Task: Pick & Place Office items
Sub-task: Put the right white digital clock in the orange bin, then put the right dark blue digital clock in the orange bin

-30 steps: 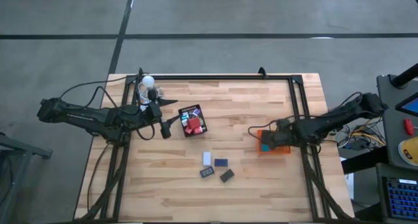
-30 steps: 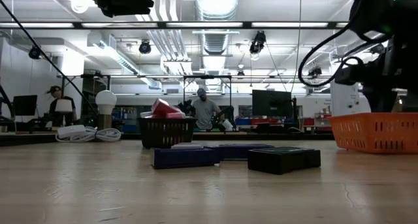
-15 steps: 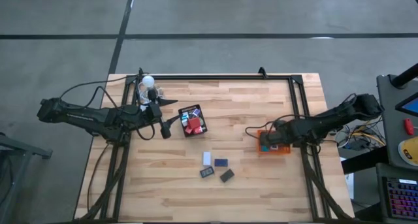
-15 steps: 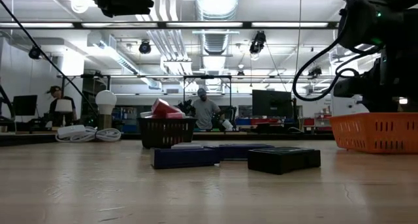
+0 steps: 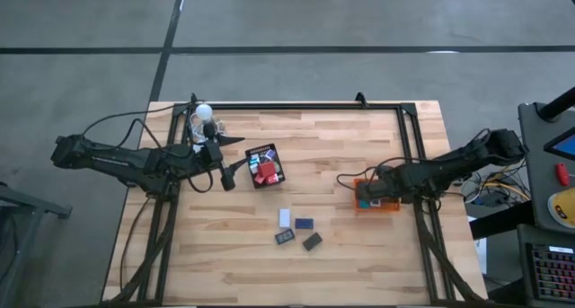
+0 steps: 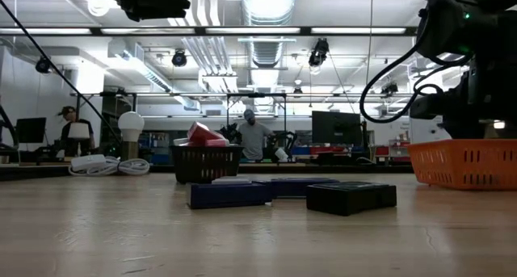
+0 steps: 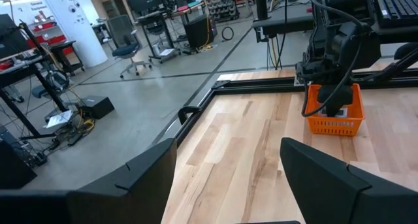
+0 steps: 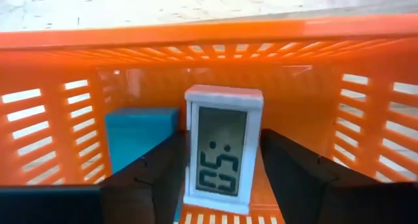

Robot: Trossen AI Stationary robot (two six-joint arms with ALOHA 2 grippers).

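Two dark fingers (image 8: pixel 297 175) of the right gripper (image 5: pixel 367 193) flank a white display piece (image 8: pixel 222 149) inside the orange tray (image 8: pixel 59 113); whether they grip it is unclear. It stands upright, long axis vertical, screen toward the wrist camera, beside a teal block (image 8: pixel 140 136); the high view partly hides the display piece. Left gripper (image 5: pixel 226 175) hovers spread and empty beside the black mesh tray (image 5: pixel 266 167).

Four loose items (image 5: pixel 297 231) lay on open tabletop (image 5: pixel 359 254) between the black basket (image 5: pixel 266 165) and orange basket (image 5: pixel 377 197), reachable from above.
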